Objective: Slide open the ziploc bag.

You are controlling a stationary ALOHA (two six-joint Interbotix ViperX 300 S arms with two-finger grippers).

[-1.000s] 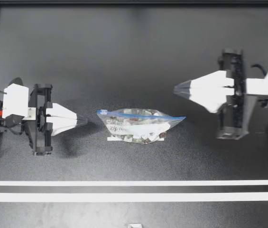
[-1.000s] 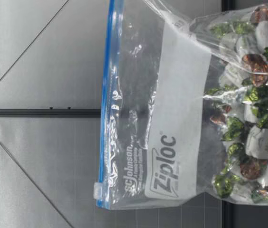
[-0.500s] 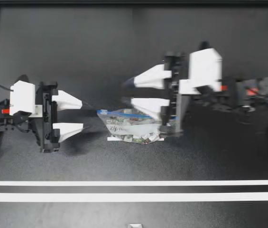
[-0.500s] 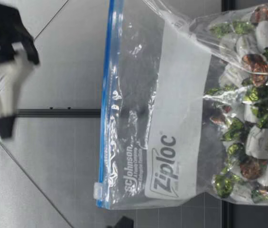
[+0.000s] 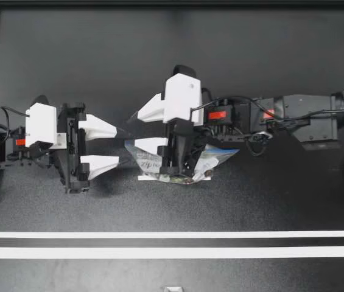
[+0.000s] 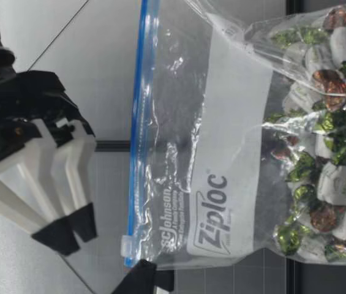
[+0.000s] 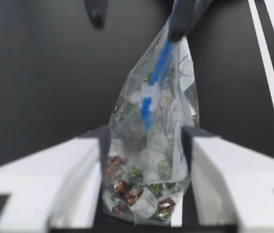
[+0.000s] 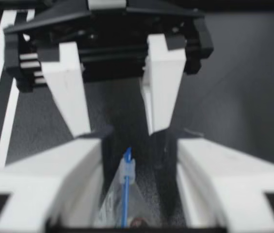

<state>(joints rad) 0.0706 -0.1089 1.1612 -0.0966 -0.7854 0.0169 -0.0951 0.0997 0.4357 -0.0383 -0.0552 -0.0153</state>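
The ziploc bag is clear, with a blue zip strip, a white slider and a white label panel. The candies inside have green, copper-brown and white wrappers. My left gripper and my right gripper have white fingers with black tips. The table is black, with two white stripes.

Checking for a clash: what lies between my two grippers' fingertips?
Only the slider end of the clear candy-filled ziploc bag: its blue zip strip and white slider sit between the right gripper and the left gripper, as the right wrist view shows.
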